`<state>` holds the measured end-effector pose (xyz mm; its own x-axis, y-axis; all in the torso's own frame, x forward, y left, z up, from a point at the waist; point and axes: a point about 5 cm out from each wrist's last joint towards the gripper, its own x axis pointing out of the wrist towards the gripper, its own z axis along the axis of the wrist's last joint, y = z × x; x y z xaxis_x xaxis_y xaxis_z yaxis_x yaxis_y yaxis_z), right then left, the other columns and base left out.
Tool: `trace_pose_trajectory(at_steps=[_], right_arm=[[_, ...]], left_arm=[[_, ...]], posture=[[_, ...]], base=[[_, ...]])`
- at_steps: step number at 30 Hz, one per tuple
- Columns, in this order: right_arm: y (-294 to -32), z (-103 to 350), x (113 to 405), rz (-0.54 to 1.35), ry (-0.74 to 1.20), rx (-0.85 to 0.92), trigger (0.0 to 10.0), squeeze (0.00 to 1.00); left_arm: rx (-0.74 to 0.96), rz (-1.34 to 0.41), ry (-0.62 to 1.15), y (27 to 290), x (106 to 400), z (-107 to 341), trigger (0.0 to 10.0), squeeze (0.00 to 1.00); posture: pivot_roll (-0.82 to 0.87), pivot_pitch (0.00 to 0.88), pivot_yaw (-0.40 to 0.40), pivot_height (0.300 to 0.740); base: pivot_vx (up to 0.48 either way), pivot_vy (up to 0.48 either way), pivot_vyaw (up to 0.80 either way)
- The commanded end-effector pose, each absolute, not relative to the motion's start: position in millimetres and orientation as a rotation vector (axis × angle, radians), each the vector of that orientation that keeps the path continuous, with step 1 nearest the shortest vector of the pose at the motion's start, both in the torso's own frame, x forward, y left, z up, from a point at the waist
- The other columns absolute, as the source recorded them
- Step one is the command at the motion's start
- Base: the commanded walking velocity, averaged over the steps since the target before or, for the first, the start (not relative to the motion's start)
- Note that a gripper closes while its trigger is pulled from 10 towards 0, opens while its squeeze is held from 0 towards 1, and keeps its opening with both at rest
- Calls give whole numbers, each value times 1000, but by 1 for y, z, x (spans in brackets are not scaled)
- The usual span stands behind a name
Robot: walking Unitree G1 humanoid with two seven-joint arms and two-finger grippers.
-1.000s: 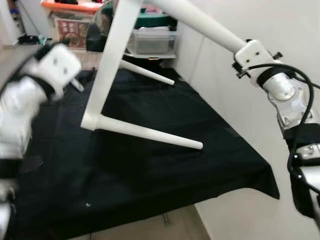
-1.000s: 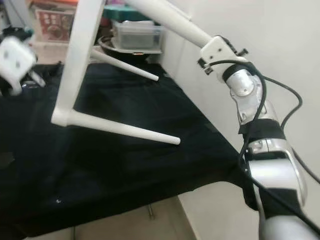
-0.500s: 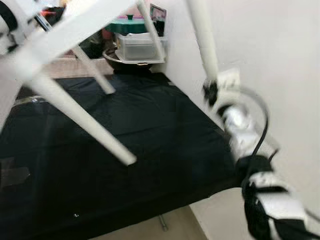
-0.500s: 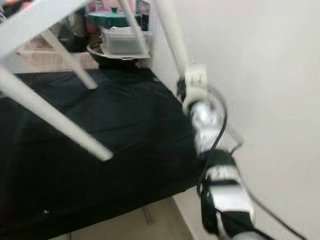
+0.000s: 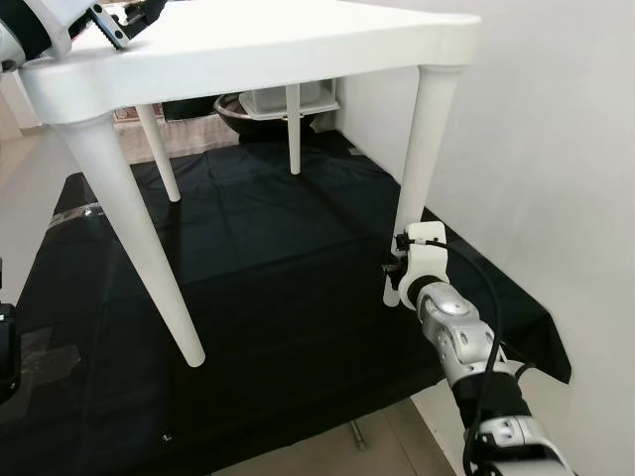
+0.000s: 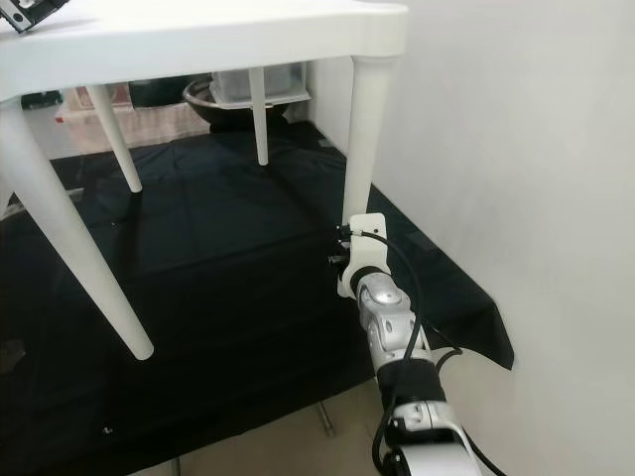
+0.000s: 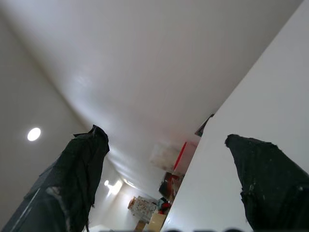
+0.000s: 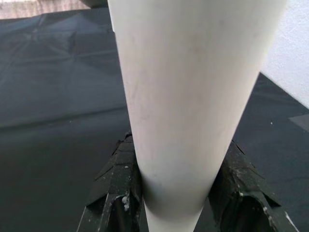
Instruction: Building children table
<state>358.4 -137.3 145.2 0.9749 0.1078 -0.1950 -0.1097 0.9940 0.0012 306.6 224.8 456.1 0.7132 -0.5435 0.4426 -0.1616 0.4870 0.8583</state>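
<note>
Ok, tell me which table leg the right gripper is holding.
The near-right leg, beside the wall: the right gripper clamps its lower end. The other three legs stand free.

No writing, label, brand or number can be read anywhere here. The boxes and bins at the far end of the room are too small and blurred to tell whether they carry print.
</note>
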Motion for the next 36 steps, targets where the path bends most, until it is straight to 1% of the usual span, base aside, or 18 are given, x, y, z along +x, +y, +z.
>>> trace_pose_trajectory(at_steps=[1, 2, 3, 4, 5, 6, 7, 11, 14, 18, 21, 23, 26, 28, 31, 33, 35, 36], right_arm=[[-104, 142, 354, 222, 230, -6, 4706, 0], [-104, 142, 354, 222, 230, -6, 4706, 0], [-104, 144, 354, 213, 226, -6, 10000, 0], [-105, 146, 354, 207, 223, -6, 10000, 0], [-107, 153, 354, 210, 168, 22, 10000, 443], [-109, 158, 353, 214, 127, 42, 10000, 443], [-111, 164, 350, 216, 88, 82, 10000, 1000], [-115, 170, 345, 203, 43, 131, 10000, 1000], [-122, 182, 334, 182, -45, 172, 10000, 1000], [-125, 188, 326, 186, -95, 216, 10000, 1000], [-131, 193, 314, 191, -168, 239, 10000, 1000], [-131, 193, 314, 191, -168, 239, 10000, 1000], [-139, 198, 305, 196, -249, 200, 10000, 1000], [-141, 198, 304, 195, -261, 199, 10000, 1000], [-143, 198, 303, 189, -267, 198, 10000, 1000], [-152, 192, 295, 155, -259, 201, 10000, 1000], [-158, 188, 288, 129, -252, 206, 10000, 1000], [-158, 188, 288, 129, -252, 206, 10000, 1000]], left_arm=[[1043, -316, -726, 217, 314, 438, 10000, 0], [1043, -316, -726, 217, 314, 438, 10000, 0], [1027, -298, -743, 219, 311, 438, 10000, 0], [1016, -287, -754, 219, 308, 438, 10000, 0], [1013, -258, -771, 222, 305, 437, 10000, 0], [1014, -240, -782, 223, 303, 436, 10000, 0], [999, -214, -804, 226, 299, 436, 10000, 0], [977, -175, -841, 229, 293, 438, 10000, 0], [925, -81, -937, 232, 279, 447, 10000, 0], [868, -4, -1015, 232, 269, 449, 10000, 0], [786, 76, -1120, 226, 253, 444, 10000, 0], [786, 76, -1120, 226, 253, 444, 10000, 0], [829, 139, -1249, 217, 237, 440, 10000, 0], [848, 158, -1280, 215, 233, 440, 10000, 0], [858, 173, -1306, 213, 230, 440, 10000, 0], [830, 152, -1297, 202, 229, 426, 10000, 0], [843, 114, -1280, 193, 228, 411, 10000, 0], [843, 114, -1280, 193, 228, 411, 10000, 0]], posture=[[76, 0, -39, 740], [76, 0, -39, 740], [71, 0, -38, 740], [70, 0, -40, 740], [68, 0, -47, 740], [68, 0, -47, 740], [68, 0, -53, 740], [67, 0, -56, 740], [64, 0, -65, 740], [60, 0, -69, 740], [52, 0, -76, 740], [52, 0, -76, 740], [52, 0, -88, 740], [53, 0, -88, 740], [55, 0, -89, 740], [57, 0, -88, 740], [54, 0, -89, 740], [54, 0, -89, 740]], base=[[0, 0, 0], [0, 0, 0], [0, 0, 0], [0, 0, 0], [0, 0, 0], [0, 0, 0], [0, 0, 0], [0, 0, 0], [0, 0, 0], [0, 0, 0], [0, 0, 0], [0, 0, 0], [0, 0, 0], [0, 0, 0], [0, 0, 0], [0, 0, 0], [0, 0, 0], [0, 0, 0]])
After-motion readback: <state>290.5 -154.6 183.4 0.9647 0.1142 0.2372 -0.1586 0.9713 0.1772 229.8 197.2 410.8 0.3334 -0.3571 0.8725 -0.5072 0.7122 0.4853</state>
